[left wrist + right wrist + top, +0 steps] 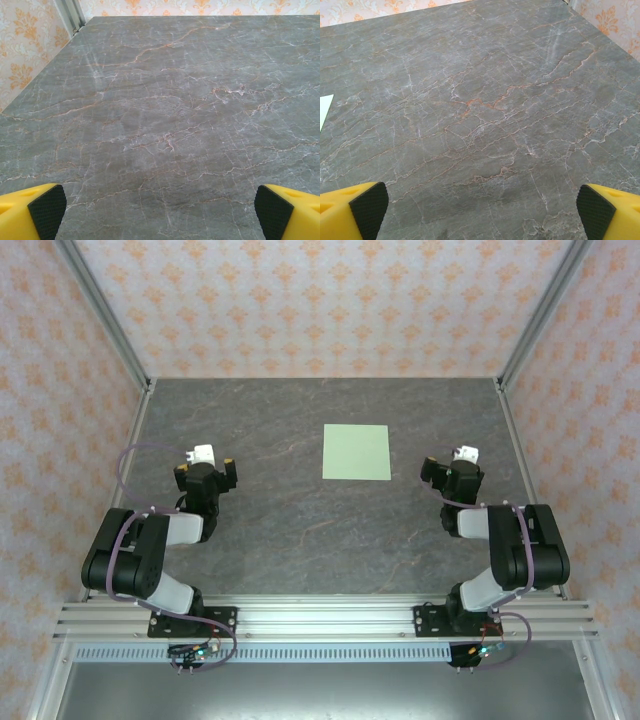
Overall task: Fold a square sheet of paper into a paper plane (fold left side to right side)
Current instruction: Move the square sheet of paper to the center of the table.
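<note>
**Left gripper.** The left gripper (pixel 206 466) is held low over the table (pixel 300 540), pointing away from the arm bases. In the left wrist view the left gripper (pixel 160 210) is seen with its jaws spread wide. The yellow fingers with black pads (pixel 47 210) sit at the two lower corners of the frame. Bare grey marbled table surface (pixel 165 125) lies between and ahead of them. Nothing is held and nothing is touched by the pads.

**Right gripper.** The right gripper (pixel 452 468) is held in a matching pose on the other side, also low and pointing away from the bases. In the right wrist view the right gripper (pixel 482 212) is likewise seen fully parted. Its black pads (pixel 369 210) stand far apart and only table surface (pixel 495 100) lies between them. Nothing is gripped.

**Task object.** The square sheet of paper (pixel 357 452) is found lying flat on the table as a full pale green square. It is placed ahead of and to the left of the right gripper, near it but not touching. It is placed ahead of and to the right of the left gripper, well apart from it. Laterally it lies between the two grippers, closer to the right one. One corner of the sheet (pixel 324 107) is caught at the left edge of the right wrist view, clear of the left-hand pad.

**Surroundings.** The table is enclosed by patterned wallpaper panels (pixel 320 300).
</note>
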`<state>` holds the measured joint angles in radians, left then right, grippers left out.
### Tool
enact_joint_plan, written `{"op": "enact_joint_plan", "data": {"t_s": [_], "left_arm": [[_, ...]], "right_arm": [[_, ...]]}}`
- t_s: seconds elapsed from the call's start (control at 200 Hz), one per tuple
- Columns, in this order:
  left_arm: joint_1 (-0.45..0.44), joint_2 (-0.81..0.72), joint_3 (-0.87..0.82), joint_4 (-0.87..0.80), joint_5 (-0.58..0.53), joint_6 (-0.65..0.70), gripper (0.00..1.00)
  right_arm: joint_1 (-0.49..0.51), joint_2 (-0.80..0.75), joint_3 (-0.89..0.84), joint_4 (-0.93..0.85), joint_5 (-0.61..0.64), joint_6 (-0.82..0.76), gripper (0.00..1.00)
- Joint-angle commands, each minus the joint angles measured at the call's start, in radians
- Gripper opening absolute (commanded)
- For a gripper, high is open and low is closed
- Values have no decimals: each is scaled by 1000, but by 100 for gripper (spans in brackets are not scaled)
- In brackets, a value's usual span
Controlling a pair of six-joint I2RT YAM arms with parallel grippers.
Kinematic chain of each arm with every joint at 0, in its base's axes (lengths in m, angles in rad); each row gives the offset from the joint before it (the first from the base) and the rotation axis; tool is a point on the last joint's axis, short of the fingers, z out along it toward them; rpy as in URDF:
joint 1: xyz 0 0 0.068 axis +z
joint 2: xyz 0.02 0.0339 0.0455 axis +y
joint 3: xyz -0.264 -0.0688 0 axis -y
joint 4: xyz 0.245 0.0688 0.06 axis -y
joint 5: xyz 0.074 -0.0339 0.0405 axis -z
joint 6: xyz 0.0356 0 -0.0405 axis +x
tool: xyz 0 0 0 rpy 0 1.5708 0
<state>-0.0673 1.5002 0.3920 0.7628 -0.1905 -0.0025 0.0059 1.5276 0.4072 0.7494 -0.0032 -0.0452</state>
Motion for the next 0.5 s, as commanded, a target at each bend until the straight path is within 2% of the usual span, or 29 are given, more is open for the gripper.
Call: {"op": "enact_joint_plan", "data": {"t_s": [0.0, 0.04, 0.16, 0.25, 0.355, 0.495], "left_arm": [[3, -62, 21, -37, -28, -17, 100], [3, -113, 31, -98, -17, -12, 100], [-8, -267, 115, -390, 45, -77, 100], [-94, -297, 215, -563, 49, -103, 99], [-211, -213, 388, -764, 75, -166, 99], [-374, 24, 625, -933, 126, -244, 99]], "right_arm": [[2, -38, 7, 9, 49, 28, 100], [2, -83, 14, -30, 65, 35, 100], [3, -280, 60, -304, 66, 89, 100], [7, -418, 95, -512, 39, 171, 100], [36, -531, 124, -716, -18, 275, 100], [127, -630, 145, -925, -25, 391, 100]]}}
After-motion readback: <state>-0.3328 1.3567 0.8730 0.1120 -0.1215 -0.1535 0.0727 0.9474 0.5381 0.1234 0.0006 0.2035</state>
